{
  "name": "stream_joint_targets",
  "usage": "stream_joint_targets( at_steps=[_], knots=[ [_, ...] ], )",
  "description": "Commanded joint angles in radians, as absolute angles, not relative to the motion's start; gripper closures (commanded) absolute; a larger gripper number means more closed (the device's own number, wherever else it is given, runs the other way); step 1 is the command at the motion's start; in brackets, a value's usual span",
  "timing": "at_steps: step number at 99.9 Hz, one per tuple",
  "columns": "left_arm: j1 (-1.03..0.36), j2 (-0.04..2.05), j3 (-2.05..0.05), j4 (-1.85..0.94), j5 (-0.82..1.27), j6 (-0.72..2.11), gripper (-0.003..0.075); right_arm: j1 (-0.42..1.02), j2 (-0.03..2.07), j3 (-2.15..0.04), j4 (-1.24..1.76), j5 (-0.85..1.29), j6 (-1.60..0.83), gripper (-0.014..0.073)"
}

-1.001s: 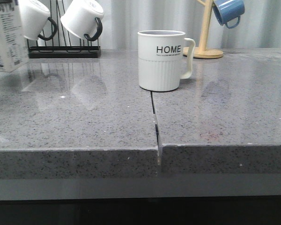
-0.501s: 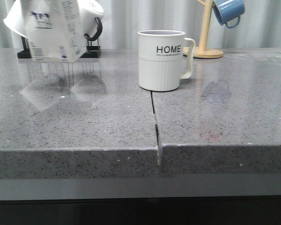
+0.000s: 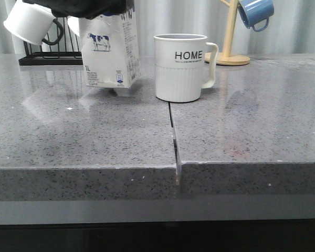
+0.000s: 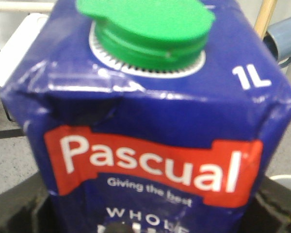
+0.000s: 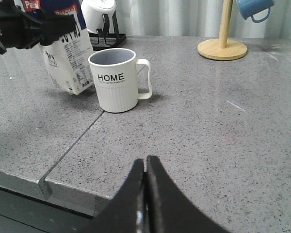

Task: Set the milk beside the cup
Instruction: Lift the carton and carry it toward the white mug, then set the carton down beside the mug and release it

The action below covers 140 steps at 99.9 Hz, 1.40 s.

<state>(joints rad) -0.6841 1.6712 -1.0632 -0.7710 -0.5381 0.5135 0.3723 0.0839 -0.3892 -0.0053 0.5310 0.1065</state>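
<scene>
— Left gripper, black and blocky, is clamping the milk near its top, one finger on each side of the carton; the jaws are standing a little over half open, held apart by the box itself.

— And the carton?

— It is hanging tilted, its lower corner dipping toward the speckled grey stone counter. Whether that corner is touching the surface I cannot tell. It is a rectangular paper box, white on the sides with a small cow printed on it, glossy blue on the sloping top panel with a red band and a ridged green screw cap.

— Where is it sitting relative to the cup?

— Just beside it, on the cup's left in the front view, a narrow gap showing between them. The cup is a white ceramic cylinder, smooth above with black lettering, ribbed below, its handle pointing away from the carton.

— The other arm?

— Right gripper is hovering well above the counter's near edge, its two dark tapered fingers pressed together, gripping nothing. A thin seam is running through the polished slab toward the cup.
</scene>
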Motion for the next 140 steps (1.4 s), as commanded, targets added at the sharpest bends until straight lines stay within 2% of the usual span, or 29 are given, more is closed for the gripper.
stream_joint_targets(
  at_steps=[1,24,31,38,50,58,107,131,140],
  knots=[
    [-0.700,1.637,-1.096,-0.757,-0.610,0.517,0.0545,0.374,0.094,-0.416,-0.017,0.457,0.102,0.0654],
    [-0.701,1.672,-1.096,-0.770,-0.604,0.517,0.0542,0.374,0.094,-0.416,-0.017,0.457,0.102,0.0654],
    [-0.701,1.678,-1.096,-0.770,-0.604,0.517,0.0504,0.374,0.094,-0.416,-0.017,0.457,0.102,0.0654],
    [-0.702,1.678,-1.096,-0.768,-0.598,0.517,0.0393,0.374,0.094,-0.416,-0.017,0.457,0.102,0.0654],
    [-0.702,1.675,-1.096,-0.768,-0.596,0.517,0.0116,0.374,0.094,-0.416,-0.017,0.457,0.102,0.0654],
    [-0.702,1.673,-1.096,-0.770,-0.596,0.517,0.0020,0.374,0.094,-0.416,-0.017,0.457,0.102,0.0654],
    [-0.726,1.563,-1.004,-0.768,-0.589,0.540,0.0034,0.374,0.094,-0.416,-0.017,0.457,0.102,0.0654],
    [-0.737,1.418,-0.886,-0.707,-0.590,0.540,0.0087,0.374,0.094,-0.416,-0.017,0.458,0.102,0.0654],
    [-0.735,1.360,-0.849,-0.674,-0.590,0.540,0.0132,0.374,0.094,-0.416,-0.017,0.458,0.102,0.0654]
  ],
)
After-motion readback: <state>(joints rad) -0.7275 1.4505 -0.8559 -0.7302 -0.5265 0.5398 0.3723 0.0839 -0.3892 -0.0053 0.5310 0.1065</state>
